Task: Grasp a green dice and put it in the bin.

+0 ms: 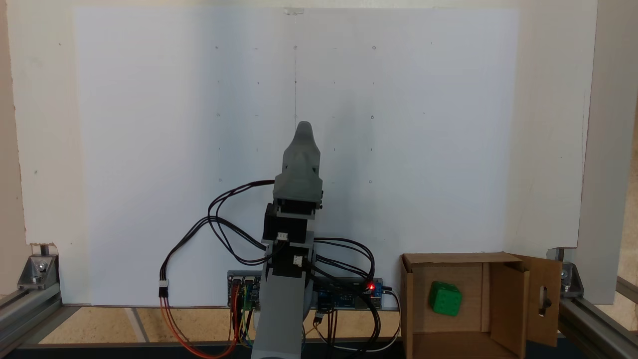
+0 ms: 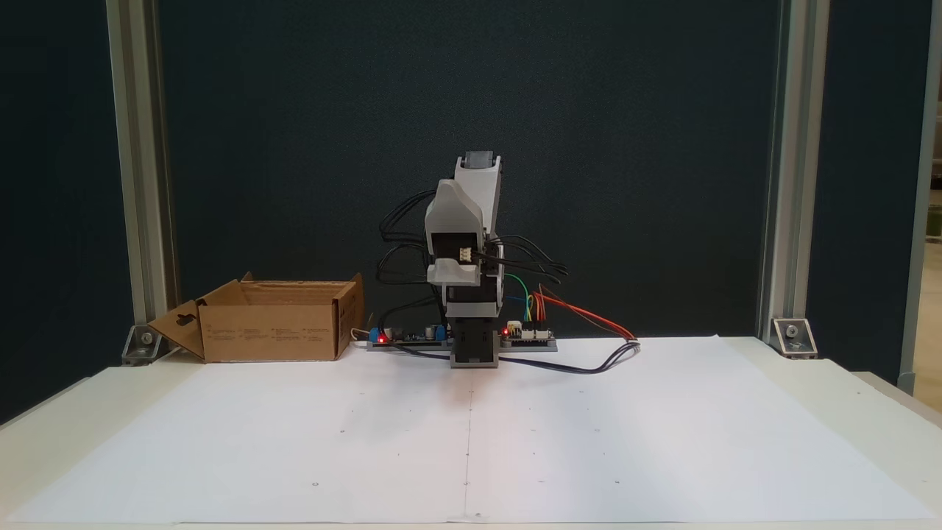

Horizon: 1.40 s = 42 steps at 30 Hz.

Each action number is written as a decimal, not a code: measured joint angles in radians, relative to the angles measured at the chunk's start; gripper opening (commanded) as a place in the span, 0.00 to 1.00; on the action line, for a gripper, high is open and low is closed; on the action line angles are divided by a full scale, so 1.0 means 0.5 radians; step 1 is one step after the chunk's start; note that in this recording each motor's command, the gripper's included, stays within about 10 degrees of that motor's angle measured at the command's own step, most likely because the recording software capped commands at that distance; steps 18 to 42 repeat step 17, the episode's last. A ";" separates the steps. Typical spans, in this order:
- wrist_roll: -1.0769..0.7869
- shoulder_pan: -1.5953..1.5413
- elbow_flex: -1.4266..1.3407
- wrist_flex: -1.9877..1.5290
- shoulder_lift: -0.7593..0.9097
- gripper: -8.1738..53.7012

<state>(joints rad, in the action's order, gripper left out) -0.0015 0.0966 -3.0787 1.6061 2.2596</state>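
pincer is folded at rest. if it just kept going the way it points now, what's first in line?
Judging from a fixed view, the pincer points out over the white paper sheet; nothing stands ahead on it. The green dice already lies in the bin, off to the side. Depth is unclear.

In a fixed view the bin point(image 1: 508, 304) is cut off at the bottom edge, toward five o'clock; the arm's base also runs out of frame at six o'clock; the gripper point(image 1: 304, 130) shows a single tip, perhaps one jaw behind the other; in a fixed view the bin's point(image 2: 272, 331) walls hide its inside.

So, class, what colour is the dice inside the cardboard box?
Bright green dice, clearest in a fixed view.
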 measured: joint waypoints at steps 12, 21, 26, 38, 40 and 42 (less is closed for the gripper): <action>-0.003 0.000 0.000 0.000 0.000 0.86; -0.003 -0.012 0.000 0.000 0.000 0.86; -0.003 -0.012 0.000 0.000 0.000 0.86; -0.003 -0.012 0.000 0.000 0.000 0.86; -0.003 -0.012 0.000 0.000 0.000 0.86; -0.003 -0.012 0.000 0.000 0.000 0.86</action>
